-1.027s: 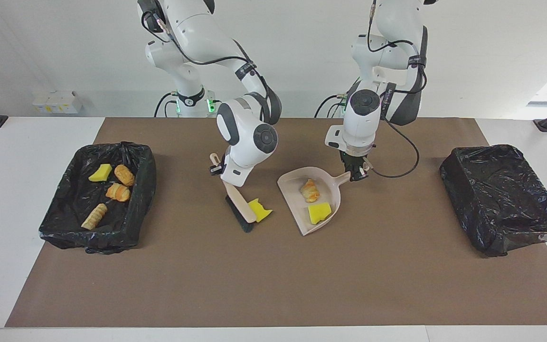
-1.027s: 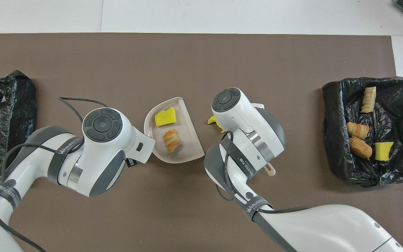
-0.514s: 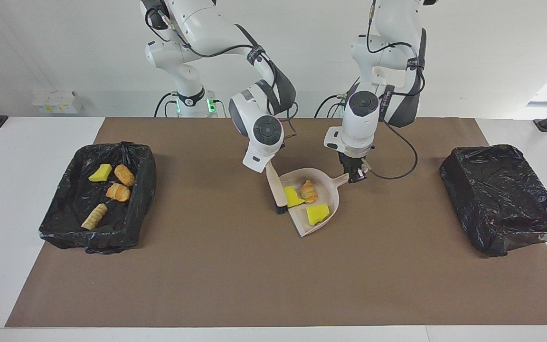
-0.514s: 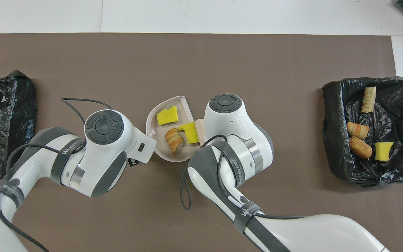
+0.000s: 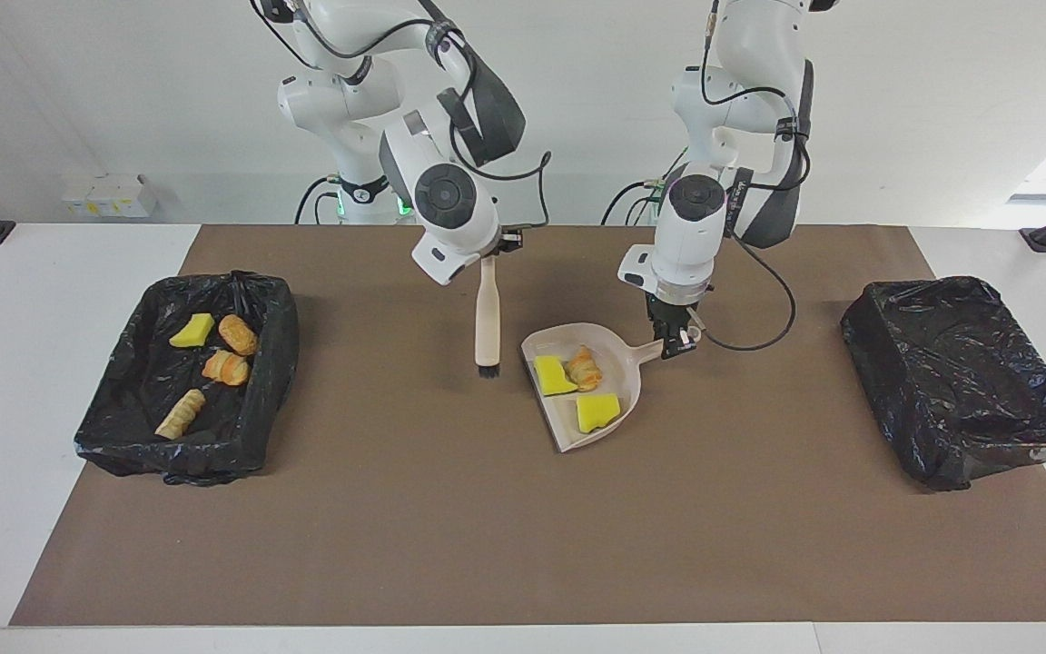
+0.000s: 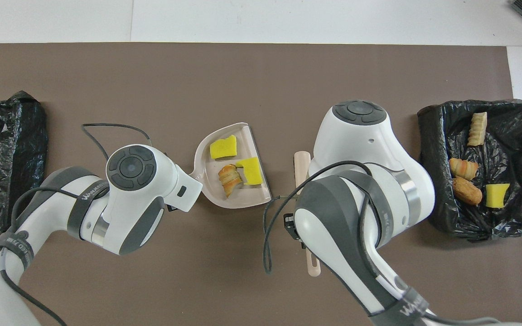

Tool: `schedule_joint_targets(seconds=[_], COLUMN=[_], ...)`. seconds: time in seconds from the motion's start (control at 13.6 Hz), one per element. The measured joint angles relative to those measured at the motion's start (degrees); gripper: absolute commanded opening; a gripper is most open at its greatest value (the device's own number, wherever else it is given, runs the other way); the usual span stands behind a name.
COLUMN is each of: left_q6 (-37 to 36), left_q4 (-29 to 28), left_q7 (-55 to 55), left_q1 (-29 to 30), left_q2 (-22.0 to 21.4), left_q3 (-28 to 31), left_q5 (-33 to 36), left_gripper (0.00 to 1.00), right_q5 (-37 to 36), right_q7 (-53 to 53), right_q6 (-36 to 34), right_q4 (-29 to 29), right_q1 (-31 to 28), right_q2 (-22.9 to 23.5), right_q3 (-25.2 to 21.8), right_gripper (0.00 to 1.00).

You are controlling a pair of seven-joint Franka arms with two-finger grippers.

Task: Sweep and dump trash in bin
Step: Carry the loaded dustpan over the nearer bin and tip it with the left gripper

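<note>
The left tool (image 5: 675, 342) is clamped on the handle of the beige dustpan (image 5: 618, 413), which sits on the brown mat (image 5: 523, 545) of the table (image 5: 24, 363) directly under and just beside that tool. In the pan lie 3 pieces of trash: a yellow sponge chunk (image 5: 553, 376) at the pan's edge toward the brush, a golden pastry (image 5: 585, 367) touching it, and a 2nd yellow sponge chunk (image 5: 597, 412) farther from the robots.

The right tool (image 5: 496, 245) is closed on the handle of the brush (image 5: 487, 318), which is held roughly level, its head pointing away from the robots, bristles down, over the mat just beside the dustpan and apart from it.

Toward the right arm's end, well apart from both tools, stands a bin lined with a black bag (image 5: 269, 381). It holds 4 pieces: a yellow sponge chunk (image 5: 192, 331), 2 golden pastries (image 5: 238, 334) (image 5: 226, 368) and a pale lump (image 5: 181, 414). A 2nd black-bagged bin (image 5: 959, 381) stands toward the left arm's end, well apart from the left tool.
</note>
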Motion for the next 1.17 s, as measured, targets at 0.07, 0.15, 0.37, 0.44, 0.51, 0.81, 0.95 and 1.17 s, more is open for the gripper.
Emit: schedule_joint_targets(seconds=[0.07, 0.15, 0.37, 0.44, 0.51, 0.81, 0.95, 1.17], left_q6=[0.2, 0.3, -1.6, -4.2, -7.1, -14.6, -16.9, -18.9], left_q4=[0.2, 0.7, 4.0, 6.5, 9.2, 19.0, 22.8, 25.2], left_q7=[2.2, 4.0, 6.9, 7.8, 8.8, 13.6, 17.7, 27.4], left_q1=[0.7, 1.6, 4.8, 5.6, 6.6, 11.3, 14.8, 22.5], left_q2=[0.3, 0.7, 1.0, 1.1, 1.2, 3.2, 4.5, 5.1], left_q3=[0.0, 0.0, 0.1, 0.2, 0.2, 0.2, 0.2, 0.2], left_q5=[-1.6, -2.5, -2.8, -2.8, -2.8, -4.0, -5.2, -8.6], left_gripper=[0.00, 0.00, 0.00, 0.00, 0.00, 0.00, 0.00, 0.00], right_q5=[-1.2, -1.6, -1.7, -1.6, -1.2, 0.8, 2.3, 2.5], right_q7=[0.0, -0.9, -3.9, -4.1, -4.1, -2.8, 0.5, 2.2], right_q6=[-1.7, -1.6, 5.7, 7.0, 7.8, 12.8, 16.5, 19.2], right_q4=[-1.0, -3.5, -14.0, -16.3, -17.5, -19.0, -19.5, -19.5], right_q1=[0.0, 0.1, 0.3, 0.4, 0.6, 2.8, 5.9, 9.5], right_q2=[-1.4, -2.8, -6.9, -8.0, -8.7, -9.2, -8.1, -6.0], right_q3=[0.0, 0.1, 0.2, 0.3, 0.4, 0.4, 0.5, 0.6], right_gripper=[0.00, 0.00, 0.00, 0.00, 0.00, 0.00, 0.00, 0.00])
